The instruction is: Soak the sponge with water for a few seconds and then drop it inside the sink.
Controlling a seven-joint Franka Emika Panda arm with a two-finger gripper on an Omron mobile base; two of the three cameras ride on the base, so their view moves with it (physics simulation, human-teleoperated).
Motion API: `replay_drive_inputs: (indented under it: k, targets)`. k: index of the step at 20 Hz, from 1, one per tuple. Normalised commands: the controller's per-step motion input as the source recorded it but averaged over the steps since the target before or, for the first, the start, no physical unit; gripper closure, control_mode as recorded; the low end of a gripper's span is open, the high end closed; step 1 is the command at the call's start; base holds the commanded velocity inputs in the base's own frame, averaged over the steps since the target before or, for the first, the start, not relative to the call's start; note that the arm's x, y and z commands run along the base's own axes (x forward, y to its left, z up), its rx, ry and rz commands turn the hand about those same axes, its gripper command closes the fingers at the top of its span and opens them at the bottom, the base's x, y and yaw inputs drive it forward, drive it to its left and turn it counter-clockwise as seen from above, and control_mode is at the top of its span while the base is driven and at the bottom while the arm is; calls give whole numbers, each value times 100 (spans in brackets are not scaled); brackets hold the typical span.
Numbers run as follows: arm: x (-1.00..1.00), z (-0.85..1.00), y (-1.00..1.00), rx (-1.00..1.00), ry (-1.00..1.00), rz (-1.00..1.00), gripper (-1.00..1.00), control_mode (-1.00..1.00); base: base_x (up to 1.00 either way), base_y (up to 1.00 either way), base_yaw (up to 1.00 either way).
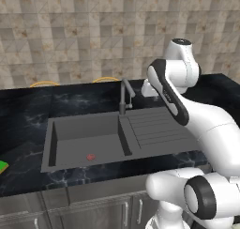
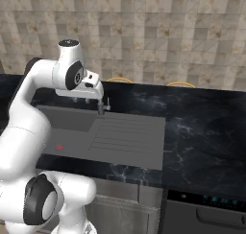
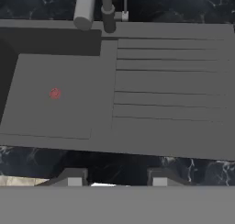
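The sink (image 1: 70, 164) is a dark grey recessed basin with a small red spot (image 1: 91, 156) on its floor and a ribbed drainboard (image 1: 157, 127) on its right. Its grey tap (image 1: 124, 95) stands at the back rim. A green corner of the sponge (image 1: 2, 167) shows on the black counter at the far left, cut off by the frame edge. My gripper (image 3: 114, 181) hangs above the sink (image 3: 105, 142) near the tap (image 2: 101, 107), far from the sponge. It is open, with nothing between its fingertips (image 3: 73, 178). Water is out of view.
Two curved yellow seat tops show behind the far edge of the black marbled counter (image 2: 202, 127). My arm (image 1: 206, 125) rises in front of the middle of the sink unit. Cabinet doors (image 1: 93, 209) run below the counter front.
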Motion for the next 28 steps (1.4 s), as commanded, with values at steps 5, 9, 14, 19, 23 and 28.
replay_drive_inputs:
  k: [5,9,14,19,23,28]
  targets:
    - [-16,0,0,0,0,0,-100,-100,0,0,0]
    - [-11,0,-22,0,-1,0,-100,-100,0,0,0]
    - [0,0,-43,0,-2,0,-100,-100,0,0,0]
    - [0,0,-25,0,-9,0,-100,-100,0,0,0]
    - [0,0,-1,0,-23,0,-100,-100,0,0,0]
    - [0,0,0,0,-26,0,-100,-100,0,0,0]
